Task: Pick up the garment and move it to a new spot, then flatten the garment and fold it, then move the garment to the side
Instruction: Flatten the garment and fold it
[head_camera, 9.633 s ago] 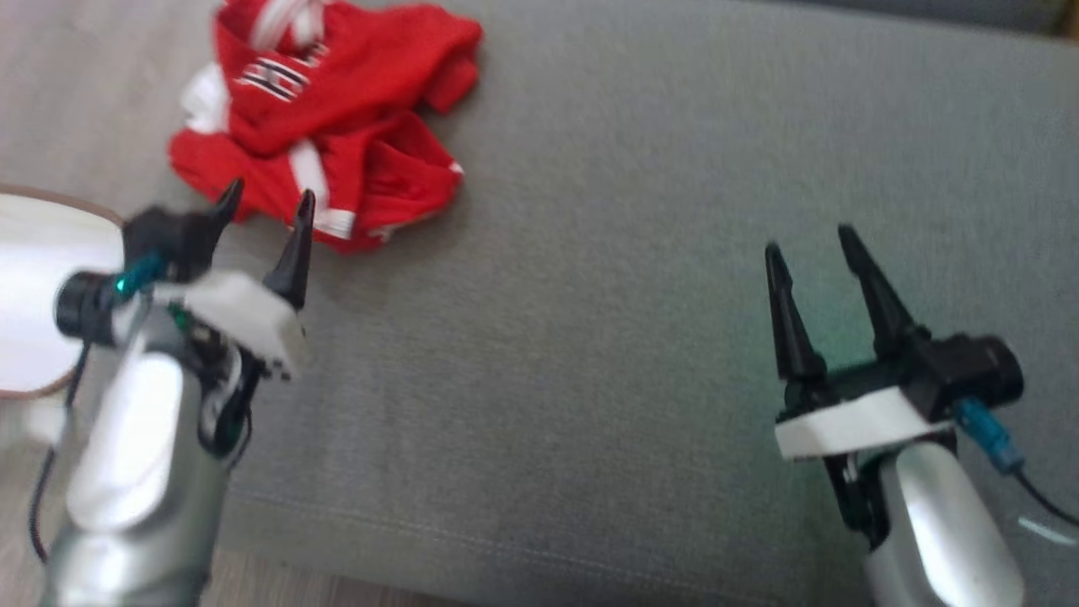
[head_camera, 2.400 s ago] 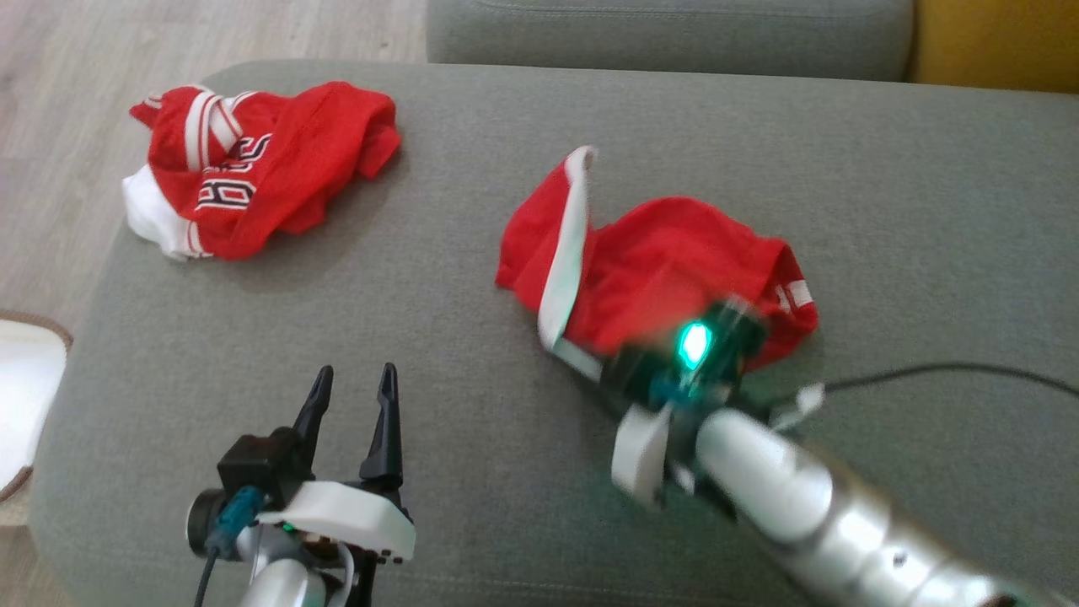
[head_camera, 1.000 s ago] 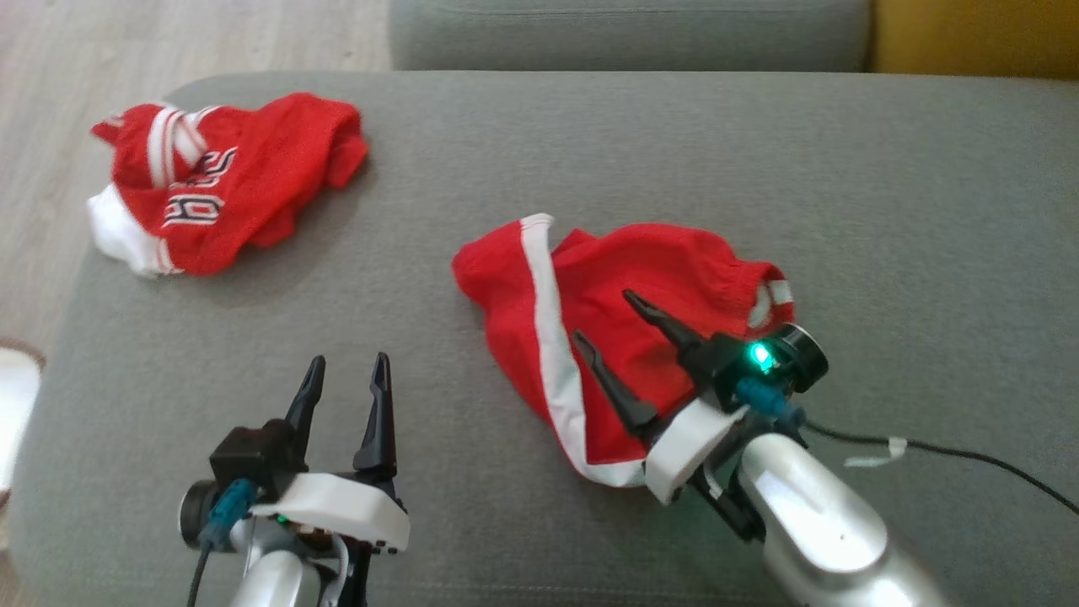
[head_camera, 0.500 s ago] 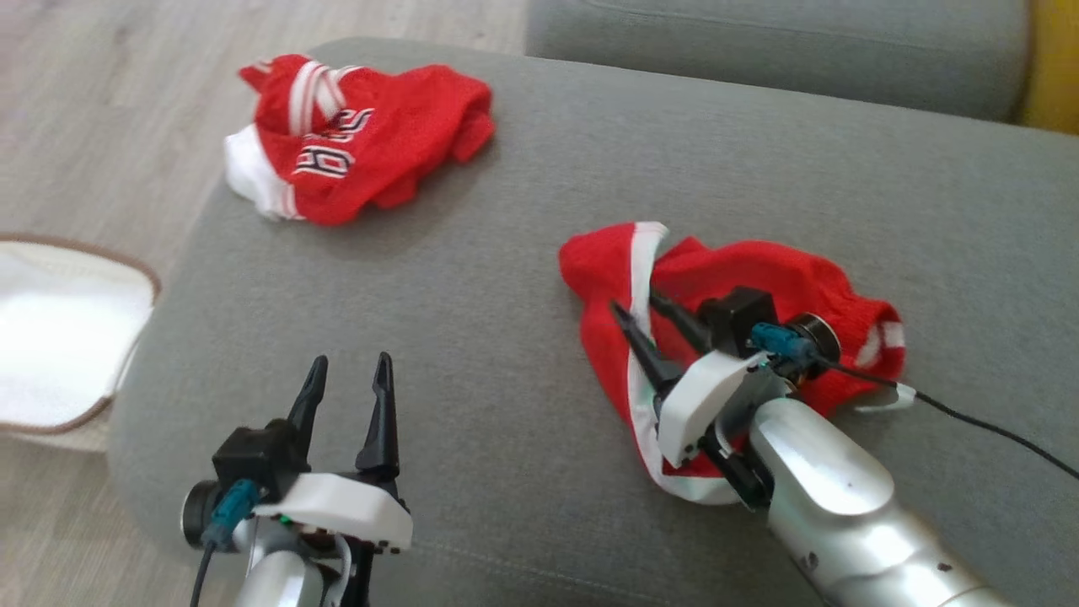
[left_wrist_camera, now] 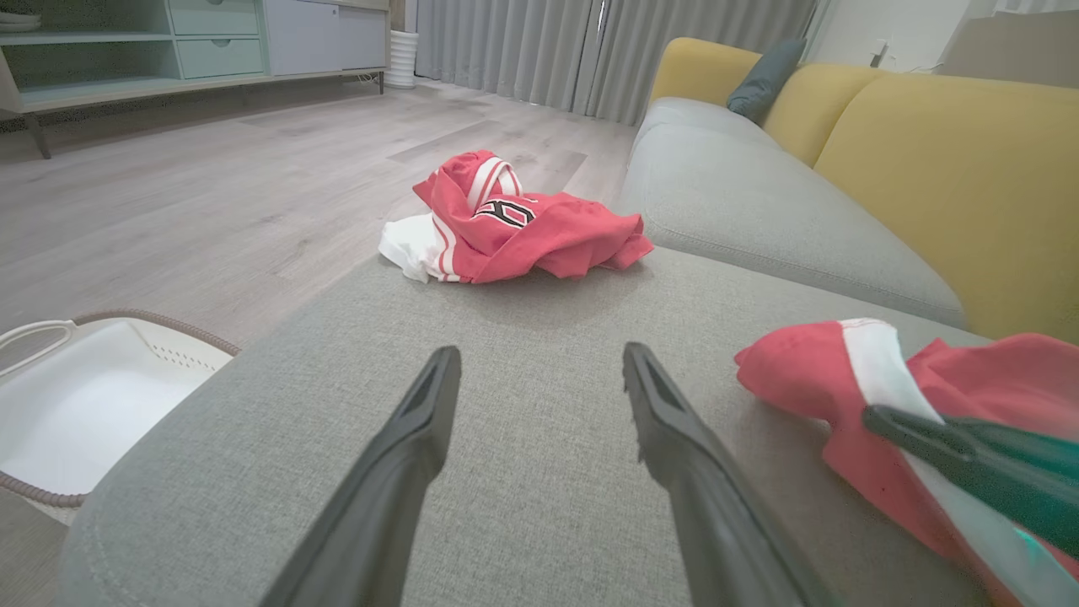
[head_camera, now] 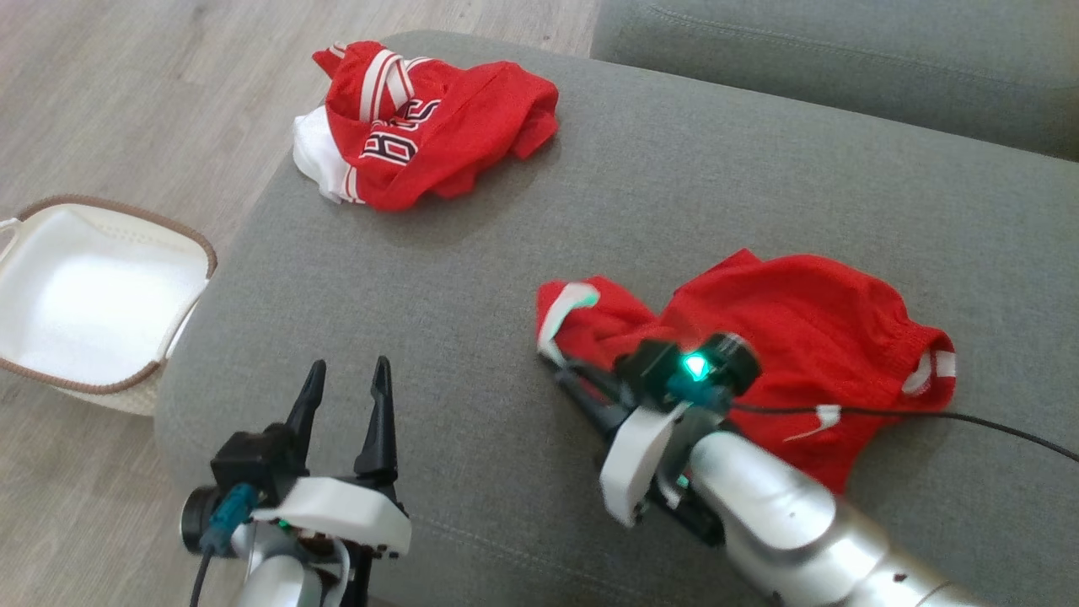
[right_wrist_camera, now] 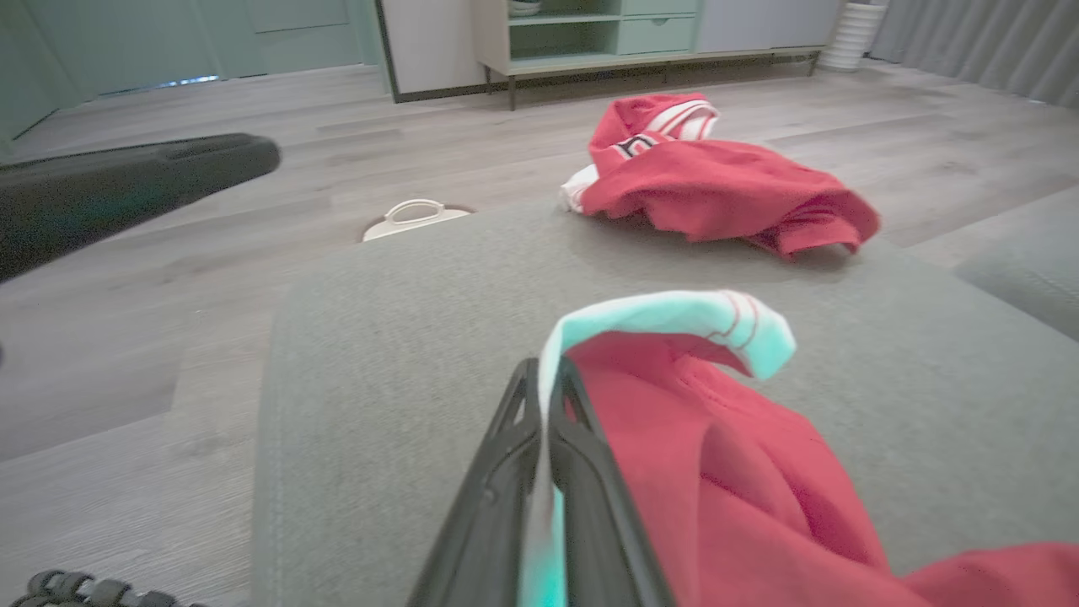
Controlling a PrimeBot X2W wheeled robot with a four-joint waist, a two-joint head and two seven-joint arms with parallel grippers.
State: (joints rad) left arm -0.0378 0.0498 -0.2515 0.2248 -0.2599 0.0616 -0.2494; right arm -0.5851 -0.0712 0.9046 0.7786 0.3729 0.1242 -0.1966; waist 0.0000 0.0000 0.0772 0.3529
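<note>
Right end effector (right_wrist_camera: 544,379), open before, now tight on the garment (head_camera: 801,337).

A crumpled red-and-white jersey (head_camera: 430,126) lies at the far corner of the grey sofa seat (head_camera: 674,202). Beside the sofa, a white basket (head_camera: 93,295) with a brown rim stands on the wooden floor (head_camera: 126,101). Yellow cushions (left_wrist_camera: 952,152) back the sofa.

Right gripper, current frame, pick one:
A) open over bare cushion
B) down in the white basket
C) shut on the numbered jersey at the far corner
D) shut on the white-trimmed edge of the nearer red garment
D: in the right wrist view the right gripper has its fingers closed together, pinching the white trim of the red garment.
</note>
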